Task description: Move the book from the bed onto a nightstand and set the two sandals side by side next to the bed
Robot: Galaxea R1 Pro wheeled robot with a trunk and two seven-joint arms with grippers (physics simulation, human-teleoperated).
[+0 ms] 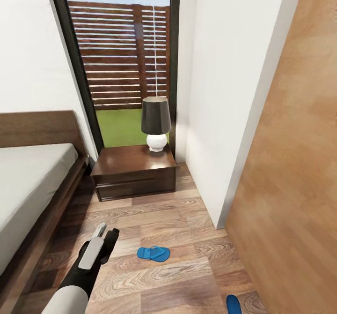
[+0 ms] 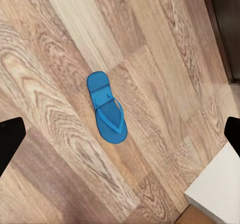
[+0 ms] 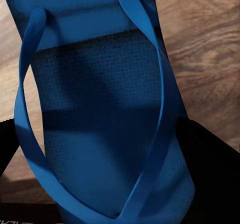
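Light wood-plank floor, white walls. At far left the bed is seen, grey mattress in a dark frame; just beside it the nightstand stands under a tall window, a dark-shaded lamp set on its top. The left gripper is held above the floor, jaws spread wide, nothing between them. One blue sandal lies flat mid-floor. A second sandal is pinched between the right gripper's fingers. A tan sliding door closes the right side.
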